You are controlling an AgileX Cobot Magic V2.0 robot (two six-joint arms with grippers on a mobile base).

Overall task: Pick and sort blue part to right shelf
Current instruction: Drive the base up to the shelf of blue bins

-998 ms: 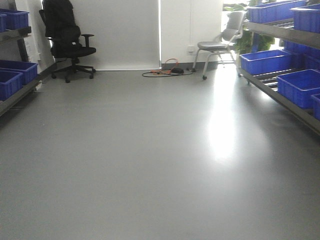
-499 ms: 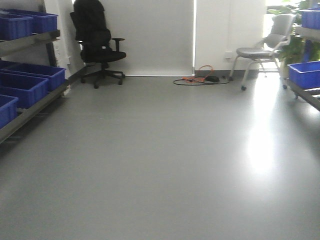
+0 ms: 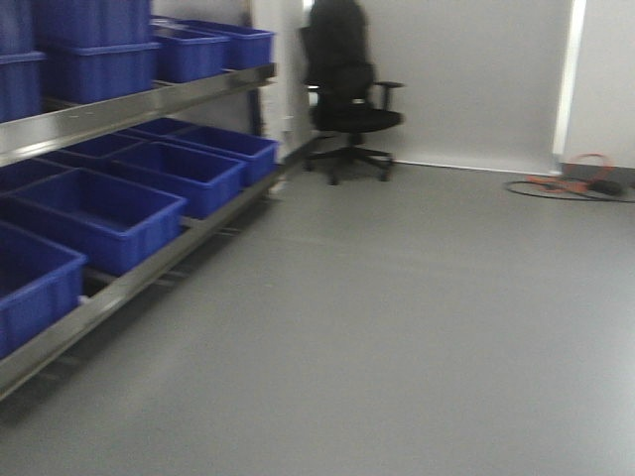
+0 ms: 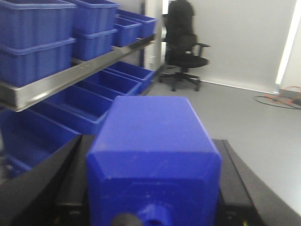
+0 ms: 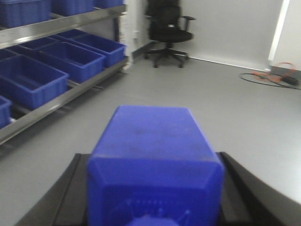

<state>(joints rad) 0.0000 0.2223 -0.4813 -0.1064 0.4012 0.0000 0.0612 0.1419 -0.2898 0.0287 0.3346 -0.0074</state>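
No lettering, label or number is legible on the blue part (image 5: 153, 155), bins (image 3: 99, 213) or shelf (image 3: 149, 107).

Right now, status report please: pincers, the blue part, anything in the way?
Left pincer shut on a second blue block. Right pincer shut on the blue part. Bin shelf ahead-left, black chair beyond; no obstacle on the floor between.

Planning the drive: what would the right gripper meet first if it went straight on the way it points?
Past the blue part it grips, the right gripper faces bare floor; the way looks free toward the far wall, though depth is unclear.
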